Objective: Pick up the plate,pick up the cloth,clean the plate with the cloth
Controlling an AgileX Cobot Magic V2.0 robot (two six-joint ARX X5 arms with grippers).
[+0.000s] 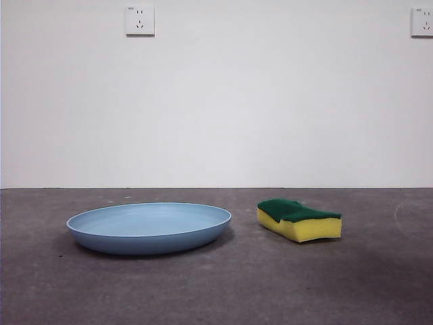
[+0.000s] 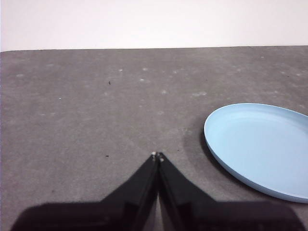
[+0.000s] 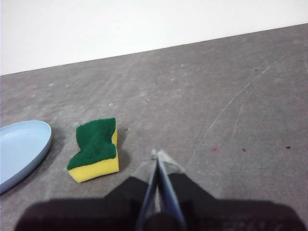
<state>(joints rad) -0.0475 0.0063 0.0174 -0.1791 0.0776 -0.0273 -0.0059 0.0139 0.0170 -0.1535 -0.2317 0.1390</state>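
A wide, shallow light-blue plate [image 1: 149, 227] lies flat on the grey table at left of centre. To its right lies the cloth [image 1: 298, 219], a yellow sponge with a dark green top, apart from the plate. Neither arm shows in the front view. In the left wrist view my left gripper [image 2: 157, 155] is shut and empty above the table, with the plate [image 2: 262, 144] off to one side. In the right wrist view my right gripper [image 3: 157, 154] is shut and empty, the cloth [image 3: 96, 148] a short way beside it and the plate's rim [image 3: 29, 144] beyond.
A dark grey table top [image 1: 223, 291] runs back to a white wall [image 1: 216, 101] that carries two wall sockets [image 1: 139, 20].
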